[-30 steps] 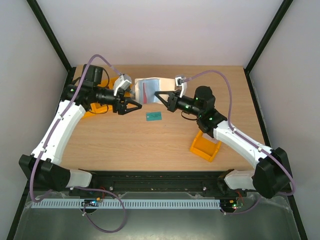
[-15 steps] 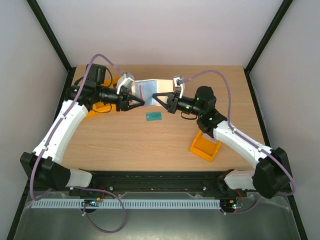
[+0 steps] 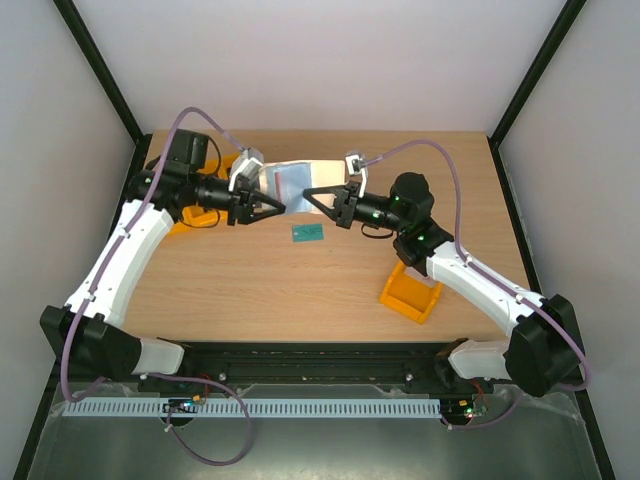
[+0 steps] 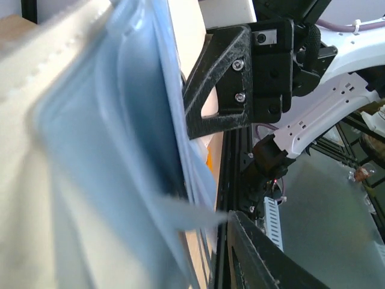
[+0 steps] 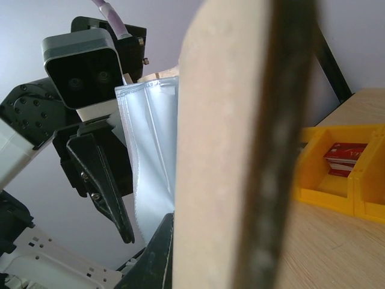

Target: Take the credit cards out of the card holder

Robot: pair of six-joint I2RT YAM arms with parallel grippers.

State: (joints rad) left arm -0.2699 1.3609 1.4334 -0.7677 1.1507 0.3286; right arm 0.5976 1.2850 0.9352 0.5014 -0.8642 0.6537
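Observation:
The cream card holder (image 3: pixel 296 181) hangs above the back of the table between both arms, its bluish sleeves (image 4: pixel 126 138) fanned open. My right gripper (image 3: pixel 309 192) is shut on its cream cover (image 5: pixel 225 150); one dark finger (image 5: pixel 153 259) presses that cover. My left gripper (image 3: pixel 281 206) reaches in from the left with narrow jaws. One left finger (image 4: pixel 267 256) touches the tip of a sleeve flap (image 4: pixel 201 215), and the other finger is hidden. A teal-green credit card (image 3: pixel 308 233) lies flat on the table below the holder.
An orange bin (image 3: pixel 412 294) sits by the right forearm, near the front. Another orange bin (image 5: pixel 337 180), behind the left arm, holds a dark red card-like item (image 5: pixel 341 158). The black frame posts stand at the table's sides.
The left jaws have narrowed and edged in against the holder. The holder looks much as before: the dark red edge seen a second ago still shows inside the bluish sleeve. The right arm has barely moved.

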